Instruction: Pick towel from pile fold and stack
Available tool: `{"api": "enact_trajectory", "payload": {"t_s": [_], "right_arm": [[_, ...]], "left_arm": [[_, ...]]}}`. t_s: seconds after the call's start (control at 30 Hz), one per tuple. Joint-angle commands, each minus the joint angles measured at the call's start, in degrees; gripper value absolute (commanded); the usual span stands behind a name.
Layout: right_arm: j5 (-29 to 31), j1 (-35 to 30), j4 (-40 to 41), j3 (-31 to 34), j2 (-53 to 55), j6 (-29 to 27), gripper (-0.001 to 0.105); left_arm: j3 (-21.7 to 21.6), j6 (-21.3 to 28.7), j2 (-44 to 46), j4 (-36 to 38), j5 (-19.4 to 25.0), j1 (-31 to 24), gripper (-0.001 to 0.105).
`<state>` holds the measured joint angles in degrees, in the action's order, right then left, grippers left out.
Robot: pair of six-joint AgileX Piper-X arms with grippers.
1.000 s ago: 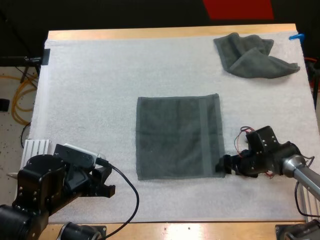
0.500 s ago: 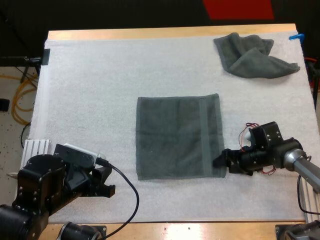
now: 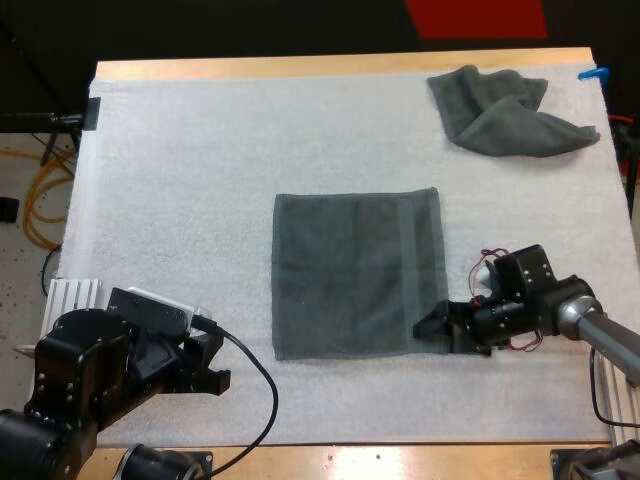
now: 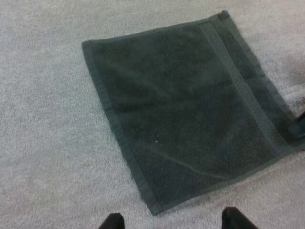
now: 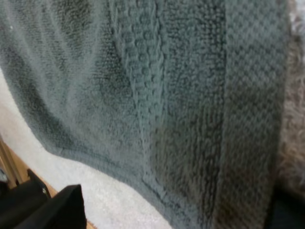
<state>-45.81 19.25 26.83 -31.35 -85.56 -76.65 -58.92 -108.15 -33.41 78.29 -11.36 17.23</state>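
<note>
Two towels lie on the white mat. A flat towel is spread square in the middle, and a crumpled towel sits at the far right, well apart from it. Your right pincer is low at the flat towel's near right corner. Its fingers stand apart with the banded hem between them, and they are not pressing on the cloth. Your left pincer hangs open at the near left, holding nothing, short of the towel's near left corner.

The step in hand looks like taking the near edge for the first fold. Slide one finger of the right pincer under the hem, then close on the corner alone so you pick up one layer and no mat. The mat looks soft, so a finger driven down too hard may dig into it. Bring the left pincer in to the near left corner before lifting, so both corners rise together and the edge stays straight. Then carry the near edge over to the far edge, corner to corner.

Nothing lies between the pincers and the flat towel. The crumpled towel is far enough off to stay out of the fold. The mat beside the flat towel leaves room on the tabletop for a stack.
</note>
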Motion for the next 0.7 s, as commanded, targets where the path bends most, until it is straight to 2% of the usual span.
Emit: {"api": "enact_trajectory", "payload": {"t_s": [0.0,0.13,0.2,0.27,0.33,0.37,0.43,0.47,0.6,0.67], "right_arm": [[0.81,0.44,0.88,0.80,-1.60,0.19,0.071],[3.81,0.44,0.76,0.80,-1.77,0.19,0.069],[5.57,0.44,0.78,0.80,-1.77,0.44,0.062],[7.30,0.44,0.99,0.80,-1.77,0.78,0.049],[8.36,0.44,0.99,0.80,-1.77,0.78,0.030],[8.48,0.44,0.99,0.80,-1.77,0.78,0.025],[8.68,0.44,0.99,0.80,-1.77,0.78,0.003],[8.70,0.44,0.99,0.80,-1.77,0.76,0.000],[9.89,0.44,0.99,0.80,-1.77,0.05,0.000],[9.91,0.44,0.99,0.80,-1.77,-0.26,0.000]], "left_arm": [[0.04,-0.47,-0.16,-0.02,0.01,-0.10,0.044],[0.04,-0.47,-0.16,-0.02,0.01,-0.10,0.044],[0.04,-0.47,-0.16,-0.02,0.01,-0.10,0.044],[0.04,-0.47,-0.16,-0.03,0.01,-0.10,0.044],[0.04,-0.47,-0.16,-0.26,0.01,-0.10,0.044],[0.04,-0.47,-0.16,-0.34,0.00,-0.10,0.044],[0.05,-0.47,-0.16,-1.01,-1.00,-0.10,0.044],[0.16,-0.47,-0.16,-1.24,-1.76,-0.10,0.044],[1.94,-1.39,-1.81,-5.43,-6.77,-0.10,0.044],[3.32,-1.64,-3.48,-7.08,-7.45,-0.10,0.044]]}}
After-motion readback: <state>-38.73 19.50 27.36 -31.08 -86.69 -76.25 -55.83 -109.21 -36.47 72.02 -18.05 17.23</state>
